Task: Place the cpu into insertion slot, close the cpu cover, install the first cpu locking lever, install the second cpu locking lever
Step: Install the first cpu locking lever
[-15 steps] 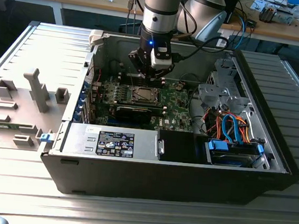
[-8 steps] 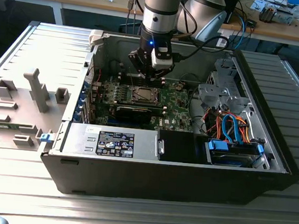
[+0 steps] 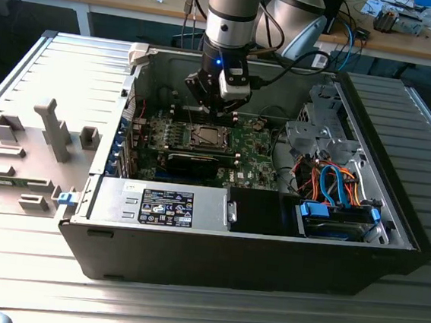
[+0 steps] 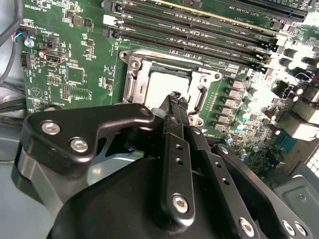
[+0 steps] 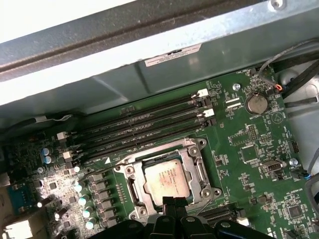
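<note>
Small square silvery-beige cpu (image 5: 167, 180) sits flat inside the silver-rimmed insertion slot (image 5: 199, 158) on the green motherboard (image 5: 249, 144), thin silver cpu cover (image 5: 130, 181) framing it. Black gripper (image 4: 175, 97), fingertips pressed together, hovers right at the slot's edge.

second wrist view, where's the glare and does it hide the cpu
Second wrist view: strong glare on the green motherboard washes out its capacitors and the small flat square silvery cpu. First wrist view: that cpu is evenly lit, its surface clear, inside the silver-rimmed insertion slot.
</note>
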Controlling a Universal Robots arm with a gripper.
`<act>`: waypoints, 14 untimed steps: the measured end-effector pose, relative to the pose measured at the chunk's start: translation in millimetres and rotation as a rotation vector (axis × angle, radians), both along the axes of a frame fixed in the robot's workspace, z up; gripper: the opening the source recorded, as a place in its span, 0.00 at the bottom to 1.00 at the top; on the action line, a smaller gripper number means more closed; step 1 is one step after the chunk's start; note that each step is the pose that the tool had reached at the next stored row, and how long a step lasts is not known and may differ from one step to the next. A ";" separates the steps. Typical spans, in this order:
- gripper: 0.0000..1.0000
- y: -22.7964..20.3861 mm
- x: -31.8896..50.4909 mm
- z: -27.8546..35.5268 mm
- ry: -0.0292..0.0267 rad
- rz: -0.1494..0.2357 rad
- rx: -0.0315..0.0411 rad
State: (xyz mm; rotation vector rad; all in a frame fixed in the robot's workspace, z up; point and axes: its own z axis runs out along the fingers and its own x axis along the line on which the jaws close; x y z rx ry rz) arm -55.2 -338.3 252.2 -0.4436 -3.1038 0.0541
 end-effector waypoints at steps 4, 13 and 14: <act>0.11 0.0 0.0 0.0 0.0000 0.014 0.0000; 0.11 0.0 0.0 0.0 0.0000 0.047 0.0000; 0.11 0.0 0.0 0.0 0.0000 0.051 0.0000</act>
